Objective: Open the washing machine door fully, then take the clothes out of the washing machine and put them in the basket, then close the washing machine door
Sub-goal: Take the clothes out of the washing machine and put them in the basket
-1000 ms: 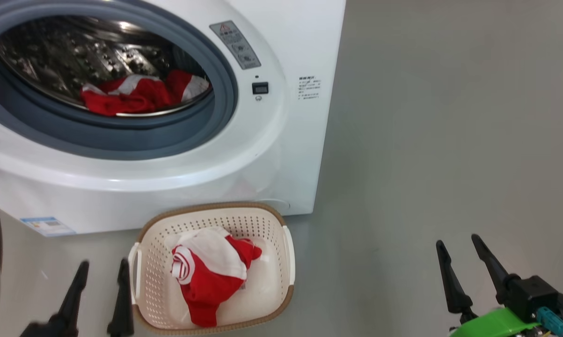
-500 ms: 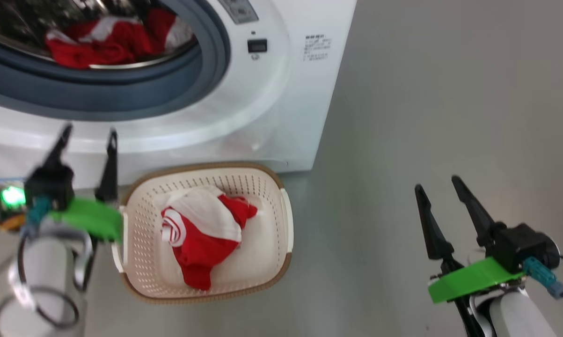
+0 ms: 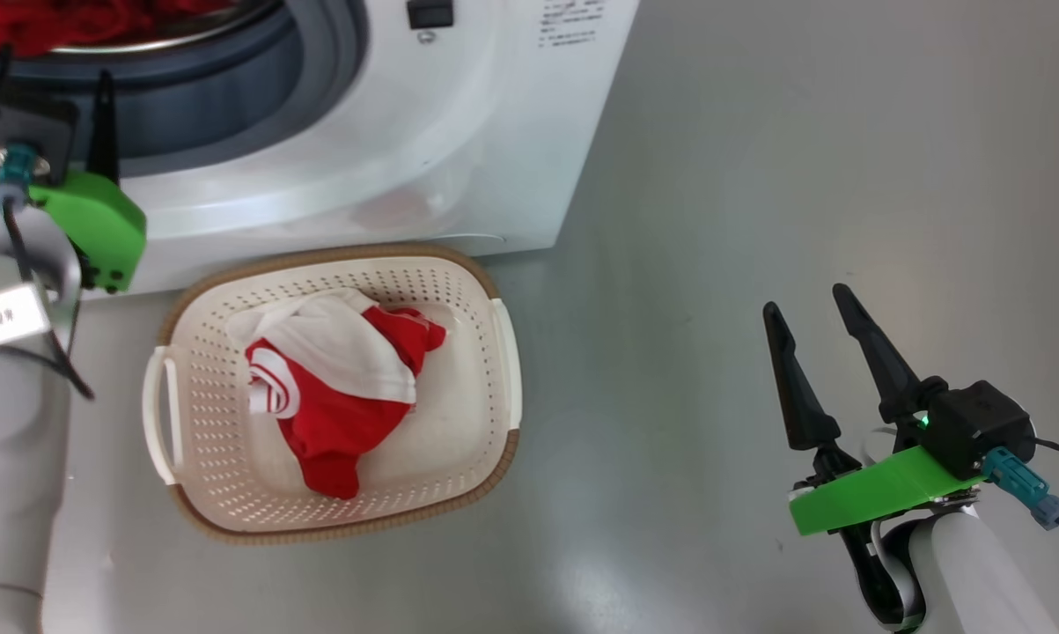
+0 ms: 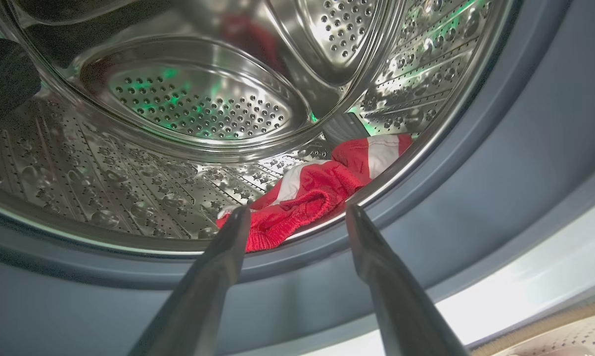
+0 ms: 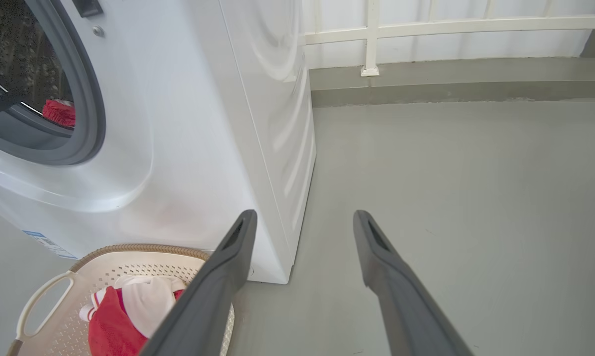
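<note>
Nearest, at the lower right of the head view, the right end effector hangs over bare grey floor. Its two dark fingers are spread apart and grasp nothing, and it is well apart from everything else. Left of it, in the lower middle of that frame, the basket sits on the floor just in front of the washing machine. One bundle of red and white clothes lies inside it, a little left of its middle. At the upper left, the left end effector is released too, fingers wide and empty, pointing at the machine's mouth over the grey rubber ring.

In the left wrist view the fingertips sit over the ring's lower lip. Just beyond them, at the lower middle of the frame, more red clothes with white stripes lie at the front edge of the steel drum. Only the ring's lip lies between the fingers and the fabric. Farthest off, along the top of the right wrist view, a pale railing runs past the machine's side.
</note>
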{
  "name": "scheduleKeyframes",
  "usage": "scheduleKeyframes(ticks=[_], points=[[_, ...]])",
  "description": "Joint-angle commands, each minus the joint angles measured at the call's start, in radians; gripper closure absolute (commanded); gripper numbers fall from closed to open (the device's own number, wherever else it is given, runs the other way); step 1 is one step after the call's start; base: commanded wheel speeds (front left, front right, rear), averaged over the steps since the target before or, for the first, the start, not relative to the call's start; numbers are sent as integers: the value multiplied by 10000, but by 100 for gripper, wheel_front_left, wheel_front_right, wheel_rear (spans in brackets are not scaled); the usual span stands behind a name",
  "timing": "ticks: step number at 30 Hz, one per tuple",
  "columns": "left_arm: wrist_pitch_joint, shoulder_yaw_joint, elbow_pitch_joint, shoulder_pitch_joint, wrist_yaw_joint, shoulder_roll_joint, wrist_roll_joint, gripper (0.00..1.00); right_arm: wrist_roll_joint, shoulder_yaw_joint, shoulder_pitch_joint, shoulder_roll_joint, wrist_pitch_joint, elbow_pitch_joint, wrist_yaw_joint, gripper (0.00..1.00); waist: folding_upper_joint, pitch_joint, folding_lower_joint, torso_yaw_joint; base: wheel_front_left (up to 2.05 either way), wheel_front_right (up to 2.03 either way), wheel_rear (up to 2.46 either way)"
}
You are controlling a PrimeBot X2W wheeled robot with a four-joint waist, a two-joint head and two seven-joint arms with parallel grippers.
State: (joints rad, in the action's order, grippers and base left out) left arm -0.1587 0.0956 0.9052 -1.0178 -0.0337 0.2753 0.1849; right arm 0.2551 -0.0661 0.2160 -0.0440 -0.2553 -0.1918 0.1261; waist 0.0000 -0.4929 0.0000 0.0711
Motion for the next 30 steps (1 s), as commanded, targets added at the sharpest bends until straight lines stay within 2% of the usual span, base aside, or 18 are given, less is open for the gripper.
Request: scheduleKeyframes(ticks=[1, 16, 30], points=[[59, -148, -21, -239, 143, 568, 111, 0, 134, -257, 99, -62, -65, 245, 46, 0, 0, -164, 0, 165, 0, 0, 0], [628, 320, 2752, -2791, 580, 1296, 497, 0, 349, -479, 477, -62, -65, 362, 46, 0, 0, -892, 0, 657, 0, 0, 0], [1159, 682, 3534, -3650, 1040, 1780, 636, 0, 610, -850, 592, -62, -65, 441, 46, 0, 0, -1357, 0, 1147, 0, 0, 0]])
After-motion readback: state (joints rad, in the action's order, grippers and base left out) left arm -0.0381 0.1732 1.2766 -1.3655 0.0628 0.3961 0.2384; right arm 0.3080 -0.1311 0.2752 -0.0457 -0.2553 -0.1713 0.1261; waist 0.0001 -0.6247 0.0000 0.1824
